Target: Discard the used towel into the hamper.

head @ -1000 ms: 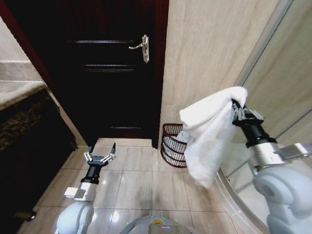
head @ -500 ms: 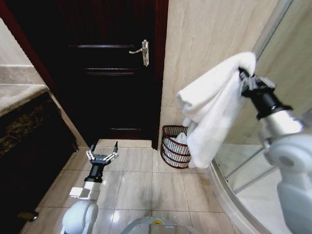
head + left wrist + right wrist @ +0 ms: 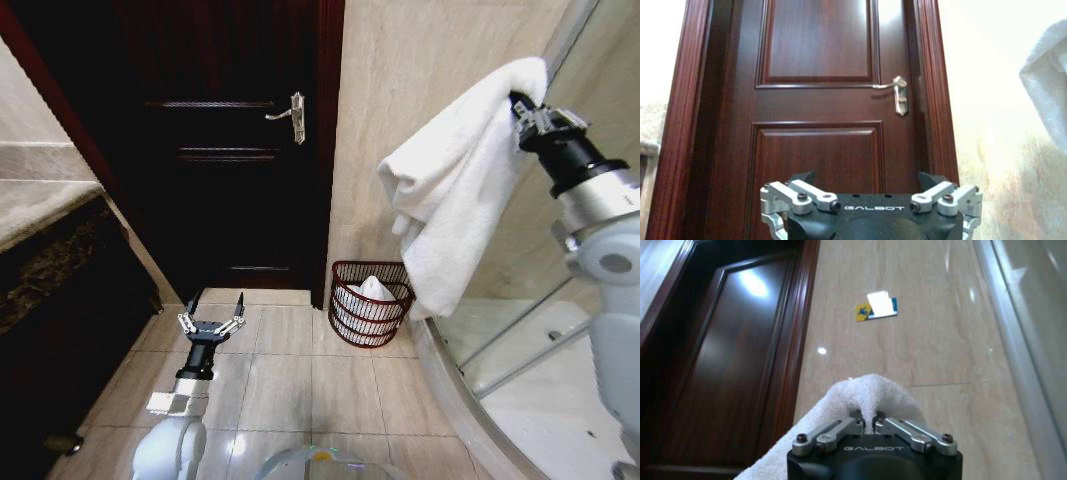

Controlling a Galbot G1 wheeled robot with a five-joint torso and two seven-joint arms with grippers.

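Note:
A white towel (image 3: 455, 190) hangs in folds from my right gripper (image 3: 522, 108), which is shut on its top edge high up beside the beige wall. In the right wrist view the towel (image 3: 863, 395) bunches between the closed fingers of that gripper (image 3: 868, 424). The hamper (image 3: 370, 303), a dark reddish-brown wire basket, stands on the floor by the wall, below and slightly left of the towel's lower end; something white lies inside it. My left gripper (image 3: 211, 322) hangs low over the floor tiles, open and holding nothing, facing the door (image 3: 827, 100).
A dark wooden door (image 3: 220, 150) with a metal handle (image 3: 290, 112) is straight ahead. A dark counter (image 3: 50, 260) runs along the left. A curved glass shower enclosure (image 3: 520, 370) fills the right. Tiled floor (image 3: 280, 380) lies open in front of the hamper.
My right gripper has risen and moved right with the towel, which now hangs to the right of the hamper rather than in front of it. The left arm has stayed where it was.

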